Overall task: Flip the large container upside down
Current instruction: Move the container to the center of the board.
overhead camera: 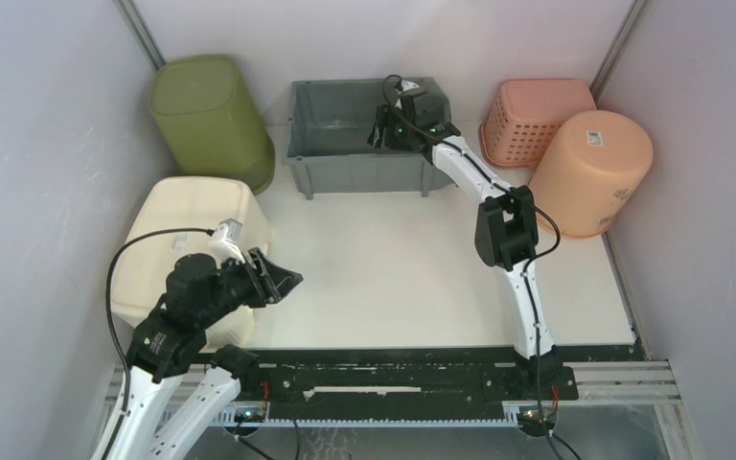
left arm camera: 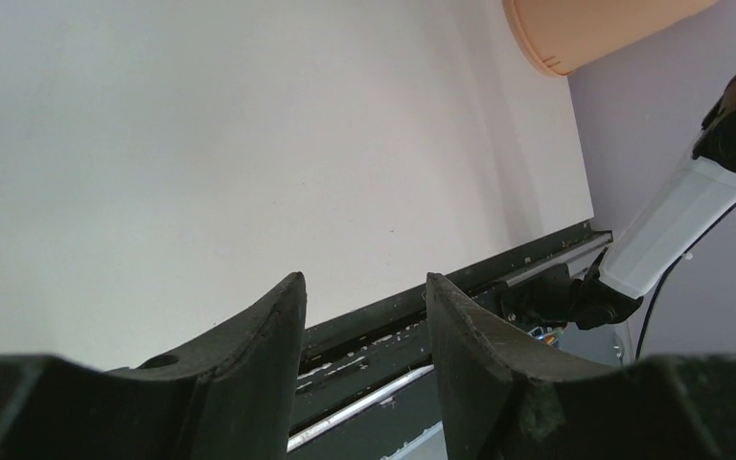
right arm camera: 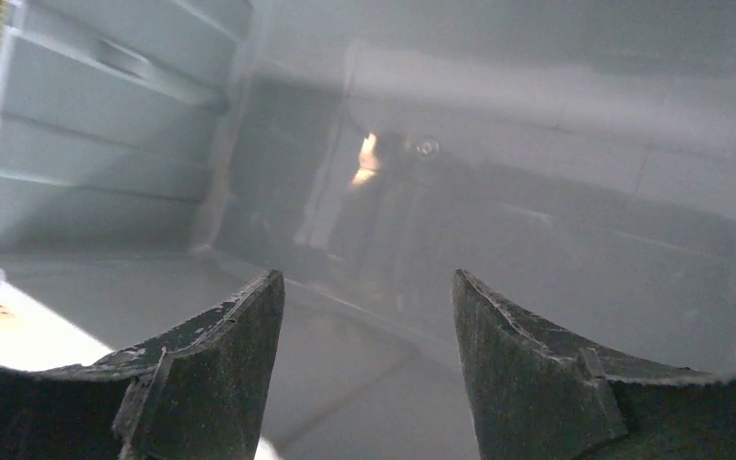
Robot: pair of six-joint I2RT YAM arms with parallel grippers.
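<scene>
The large grey container (overhead camera: pixel 359 134) stands upright, opening up, at the back middle of the table. My right gripper (overhead camera: pixel 381 132) reaches into it near its right side, jaws open and empty. In the right wrist view the gripper (right arm camera: pixel 364 278) hangs open above the container's grey inner floor and wall (right arm camera: pixel 537 144), touching nothing. My left gripper (overhead camera: pixel 283 280) is open and empty at the front left, high over the table, well away from the grey container. In the left wrist view it (left arm camera: pixel 364 278) points toward the table's front edge.
A cream bin (overhead camera: pixel 192 240) lies upside down at the left, under my left arm. A green bin (overhead camera: pixel 211 115) stands inverted at the back left. A pink basket (overhead camera: pixel 537 120) and a peach bucket (overhead camera: pixel 594 172) sit at the back right. Walls close in on both sides.
</scene>
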